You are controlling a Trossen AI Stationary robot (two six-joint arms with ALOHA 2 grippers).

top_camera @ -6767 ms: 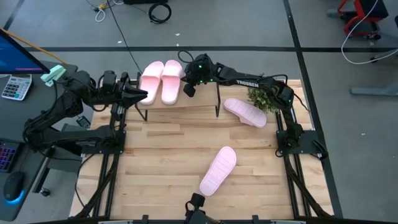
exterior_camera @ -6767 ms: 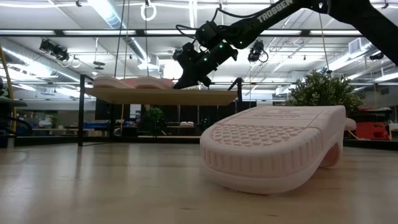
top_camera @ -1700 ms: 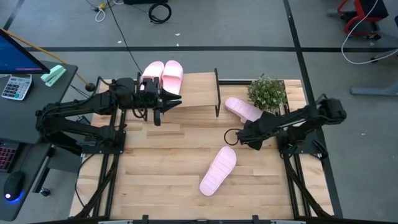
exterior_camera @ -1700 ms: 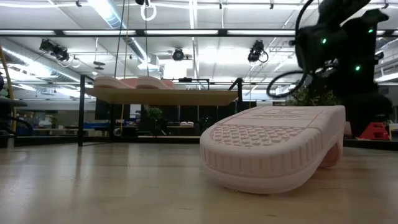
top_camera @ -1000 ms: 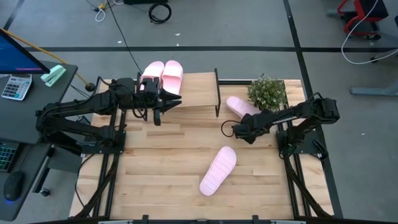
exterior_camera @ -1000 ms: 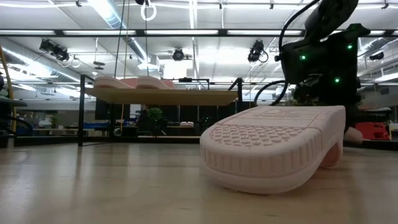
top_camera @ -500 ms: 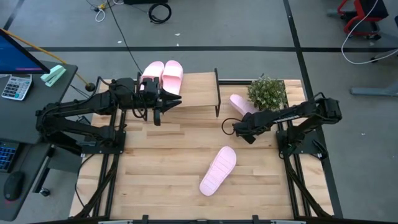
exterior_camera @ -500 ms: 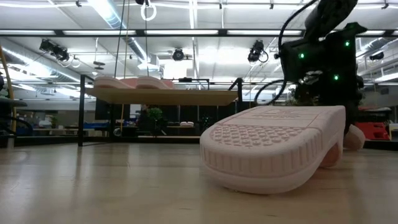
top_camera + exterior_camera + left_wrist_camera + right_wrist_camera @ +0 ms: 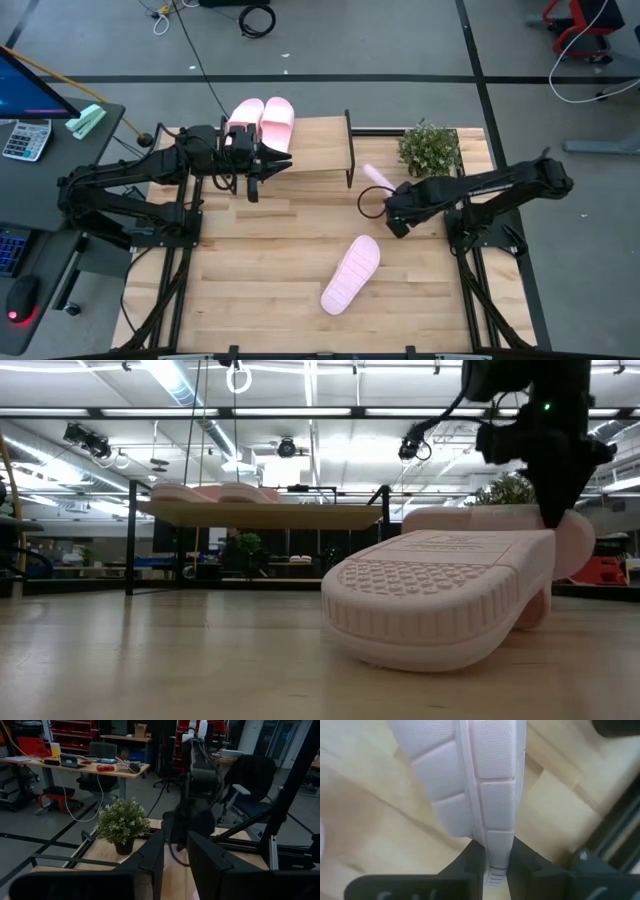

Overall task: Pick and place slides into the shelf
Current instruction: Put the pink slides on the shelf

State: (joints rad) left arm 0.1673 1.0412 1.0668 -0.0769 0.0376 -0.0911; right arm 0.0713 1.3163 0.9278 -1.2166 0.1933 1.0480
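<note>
Two pale pink slides (image 9: 262, 125) lie side by side on the left part of the shelf (image 9: 318, 150), also seen in the low view as slides (image 9: 212, 492) on the shelf (image 9: 300, 515). My left gripper (image 9: 288, 160) hovers level just near of them, its fingers (image 9: 150, 862) a narrow gap apart with nothing between. My right gripper (image 9: 393, 205) is shut on a third slide (image 9: 374, 177) right of the shelf. A fourth slide (image 9: 350, 275) lies flat on the table toward its near edge. My right gripper pinches a thin textured edge of the slide (image 9: 492, 851) between its two fingers, coming from above and pointing down. The slide (image 9: 480, 520) is turned on its edge, its rounded end (image 9: 575, 545) raised above the tabletop.
A small potted plant (image 9: 430, 148) stands at the far right, close behind my right gripper. The shelf's black end frame (image 9: 348, 150) is just left of the held slide. The shelf's right part and the table's middle (image 9: 270, 240) are bare wood.
My right gripper has come down and taken hold of the slide beside the plant. The slide, which lay flat on the table, has tipped onto its edge.
</note>
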